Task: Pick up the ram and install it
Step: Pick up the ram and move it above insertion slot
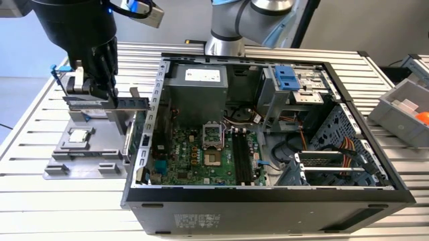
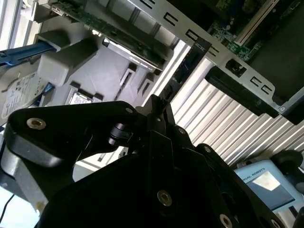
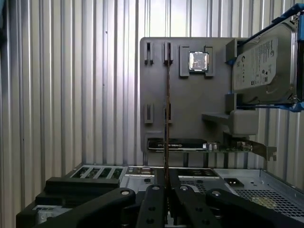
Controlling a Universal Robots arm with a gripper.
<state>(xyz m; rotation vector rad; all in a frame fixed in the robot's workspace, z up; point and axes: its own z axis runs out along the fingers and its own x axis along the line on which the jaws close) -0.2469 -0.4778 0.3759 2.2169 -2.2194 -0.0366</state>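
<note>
The ram (image 1: 131, 103) is a long thin dark-blue stick, held level above the grey parts holder (image 1: 87, 155) at the exterior view's left, just outside the open computer case (image 1: 268, 150). My gripper (image 1: 100, 94) is shut on it from above. In the first wrist view the ram (image 3: 167, 109) shows edge-on as a thin line running out from between my fingertips (image 3: 166, 183), over the holder's (image 3: 190, 104) slots. The second wrist view shows the ram (image 2: 187, 66) sticking out past the gripper (image 2: 156, 107) toward the case's perforated edge.
A small square silver processor chip (image 1: 79, 134) lies in the holder. A hard drive (image 3: 261, 66) in a blue bracket and a green card (image 3: 228, 147) on edge stand on it too. Black memory slots (image 1: 241, 155) run along the motherboard. A grey bin (image 1: 405, 113) is at the exterior view's right.
</note>
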